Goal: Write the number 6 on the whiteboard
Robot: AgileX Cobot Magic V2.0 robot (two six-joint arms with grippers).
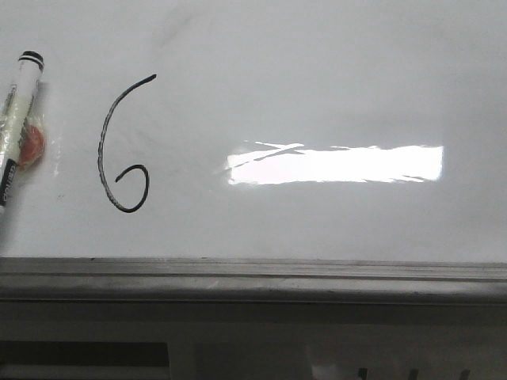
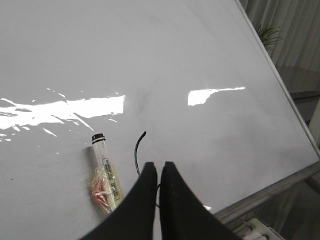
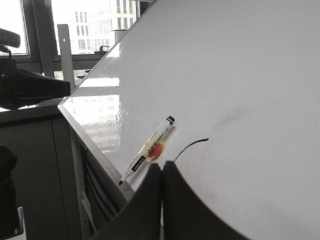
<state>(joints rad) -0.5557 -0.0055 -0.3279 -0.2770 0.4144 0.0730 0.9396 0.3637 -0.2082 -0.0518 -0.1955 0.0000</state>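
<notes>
One marker (image 1: 17, 127) lies flat against whiteboard (image 1: 333, 87) at left edge, capped end up, tip down, red-and-clear tape patch at mid-barrel. Just right of marker, apart from it: number 6 (image 1: 119, 150), thin black line, tall curved stem, small loop not quite closed, sitting above grey metal ledge (image 1: 253, 273) along lower edge. Bright glare strip right of digit. Left claw (image 2: 159, 172) pinched together, empty. Right claw (image 3: 162, 172) likewise pressed closed, empty.
</notes>
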